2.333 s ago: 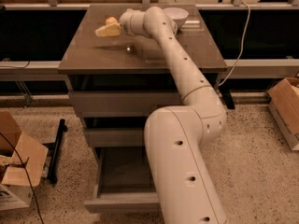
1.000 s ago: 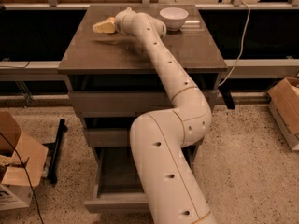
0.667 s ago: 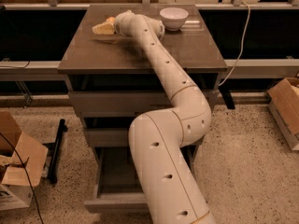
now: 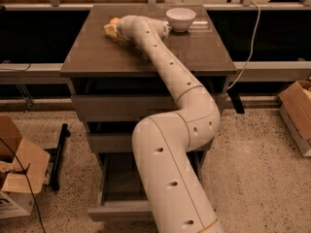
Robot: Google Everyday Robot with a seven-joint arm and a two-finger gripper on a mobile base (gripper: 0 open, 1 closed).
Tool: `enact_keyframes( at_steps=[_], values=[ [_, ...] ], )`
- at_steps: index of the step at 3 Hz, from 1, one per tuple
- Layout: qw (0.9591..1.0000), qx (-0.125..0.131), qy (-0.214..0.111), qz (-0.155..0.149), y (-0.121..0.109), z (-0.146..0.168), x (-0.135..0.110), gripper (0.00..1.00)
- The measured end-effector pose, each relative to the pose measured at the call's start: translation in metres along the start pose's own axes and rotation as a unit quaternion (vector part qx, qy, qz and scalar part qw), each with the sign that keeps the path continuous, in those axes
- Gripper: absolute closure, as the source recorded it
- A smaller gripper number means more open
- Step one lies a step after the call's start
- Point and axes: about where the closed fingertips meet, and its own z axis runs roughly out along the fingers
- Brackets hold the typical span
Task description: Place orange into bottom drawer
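My tool (image 4: 110,28) has held at the desk's (image 4: 97,57) far left, just beside the orange (image 4: 114,20), its grip not determinable; the bottom drawer (image 4: 119,210) stands open, transfer not begun.

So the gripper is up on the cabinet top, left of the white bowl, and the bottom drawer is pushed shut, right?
Not quite. The bottom drawer is pulled out and open, not shut, as the camera view shows. The rest holds: the gripper is up on the cabinet top, left of the white bowl.
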Motion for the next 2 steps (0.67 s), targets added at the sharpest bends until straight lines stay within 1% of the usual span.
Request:
enact_keyframes(
  at_steps=[1, 2],
  values=[
    [1.0000, 0.005, -0.005, -0.005, 0.000, -0.001, -0.006, 0.67],
    [0.9998, 0.006, -0.017, -0.007, -0.005, -0.008, -0.017, 0.98]
  ],
)
